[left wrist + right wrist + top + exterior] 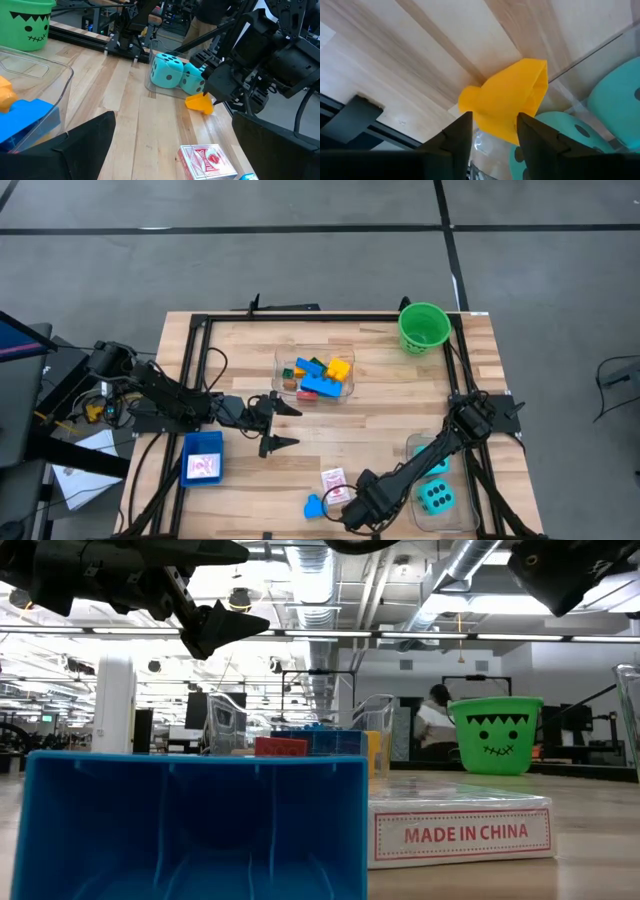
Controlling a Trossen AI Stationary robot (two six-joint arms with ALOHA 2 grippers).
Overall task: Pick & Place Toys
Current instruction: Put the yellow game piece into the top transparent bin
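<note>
My right gripper (pixel 492 125) is closing on a yellow plastic toy (pixel 506 97). It hangs low beside the clear tub (pixel 161 86) that holds two teal dotted dice (pixel 167 70), near the table's front edge. In the high view the gripper (pixel 360 510) hides the toy. My left gripper (pixel 275 425) hovers open at mid-left, touching nothing. A second clear tub (pixel 342 352) of blue, yellow and red bricks stands at mid-table. A red-and-white card box (pixel 333 480) and a blue toy (pixel 314 505) lie on the wood. My right gripper has the yellow toy between its two still parted fingers (pixel 459 131), at the toy's wide hollow end (pixel 507 127). The fingers come steeply from above. The narrow end (pixel 469 98) sticks out past the fingers. Whether the toy (pixel 199 101) touches the wood I cannot tell.
A green bucket with a face (pixel 423 327) stands at the far right corner. A blue tray (pixel 203 457) holding a card sits at the near left. Black frame rails (pixel 300 317) run along the table's edges. Bare wood lies between the two tubs.
</note>
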